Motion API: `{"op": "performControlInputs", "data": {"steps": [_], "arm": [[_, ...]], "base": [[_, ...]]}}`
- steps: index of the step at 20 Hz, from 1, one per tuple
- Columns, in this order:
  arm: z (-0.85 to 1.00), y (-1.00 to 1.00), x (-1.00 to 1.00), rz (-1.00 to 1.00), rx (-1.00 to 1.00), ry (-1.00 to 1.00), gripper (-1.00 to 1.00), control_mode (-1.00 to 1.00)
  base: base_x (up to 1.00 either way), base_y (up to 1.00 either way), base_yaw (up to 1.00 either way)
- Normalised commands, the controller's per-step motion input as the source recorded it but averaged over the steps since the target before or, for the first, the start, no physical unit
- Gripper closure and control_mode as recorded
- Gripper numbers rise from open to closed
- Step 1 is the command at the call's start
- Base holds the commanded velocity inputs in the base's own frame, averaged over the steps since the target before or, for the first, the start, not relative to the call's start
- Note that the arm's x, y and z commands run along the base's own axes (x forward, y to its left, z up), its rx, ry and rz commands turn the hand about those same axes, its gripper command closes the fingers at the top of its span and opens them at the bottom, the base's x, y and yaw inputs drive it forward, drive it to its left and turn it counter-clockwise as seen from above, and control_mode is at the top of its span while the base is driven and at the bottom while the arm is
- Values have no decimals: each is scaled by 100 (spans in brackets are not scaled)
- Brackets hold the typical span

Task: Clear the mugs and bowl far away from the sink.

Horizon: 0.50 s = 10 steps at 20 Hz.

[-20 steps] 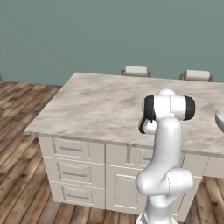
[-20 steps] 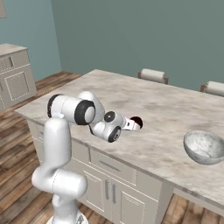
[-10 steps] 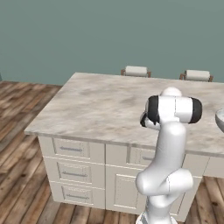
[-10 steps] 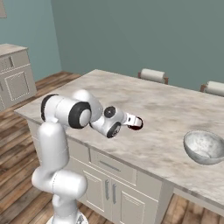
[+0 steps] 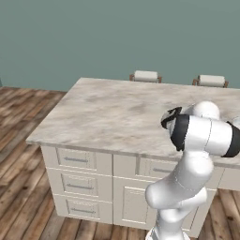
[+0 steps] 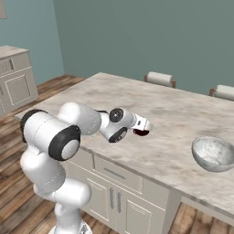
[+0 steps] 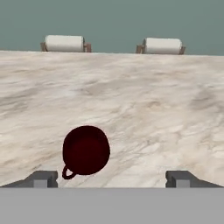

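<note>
A: What should the arm do well here?

B: My guess: back the gripper (image 7: 111, 178) straight off without nudging the mug (image 7: 85, 150), which sits on the island (image 6: 151, 114).

A: Is anything held?

B: No. The jaws gape wide and empty. The maroon mug rests beyond them, nearer the left finger, handle toward the hand. The bowl (image 6: 213, 153) sits well apart, to the right.
</note>
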Motion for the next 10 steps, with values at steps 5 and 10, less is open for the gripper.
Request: {"op": "performControlInputs", "data": {"steps": [5, 10], "arm": [[100, 7, -95, -8, 2, -21, -100, -100], [100, 27, -72, -7, 0, -35, -100, -100]], "base": [[0, 0, 0], [0, 0, 0]]}}
